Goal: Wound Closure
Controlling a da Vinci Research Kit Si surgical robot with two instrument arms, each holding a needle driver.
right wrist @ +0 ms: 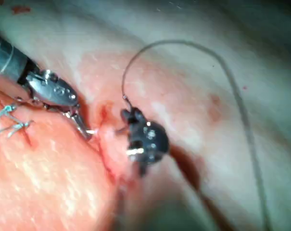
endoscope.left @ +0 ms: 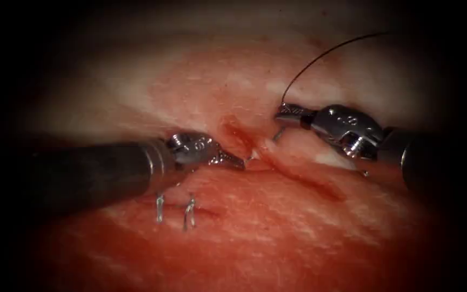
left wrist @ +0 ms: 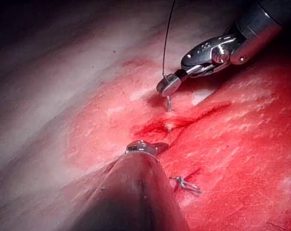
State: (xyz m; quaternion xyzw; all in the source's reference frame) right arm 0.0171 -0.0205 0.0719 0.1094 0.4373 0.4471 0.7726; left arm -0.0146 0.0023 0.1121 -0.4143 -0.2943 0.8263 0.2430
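The right pincer (endoscope.left: 286, 114) is clenched on the needle (endoscope.left: 278, 133) near its swaged end, on the right side of the cut (endoscope.left: 244, 141); the shaft dips into the tissue (endoscope.left: 277, 227) there and a pale tip (endoscope.left: 253, 156) shows at the cut. The left pincer (endoscope.left: 237, 161) sits at that tip, jaws together — whether it truly grips the point I cannot tell. The needle looks stiff, thin and slick: best taken behind the point, flat across the jaws. The thread (endoscope.left: 325, 54) arcs up from the swage — light, springy, prone to snagging. The tissue looks soft, wet, easily torn. Cut ends of thread (endoscope.left: 189, 212) lie left of the cut.
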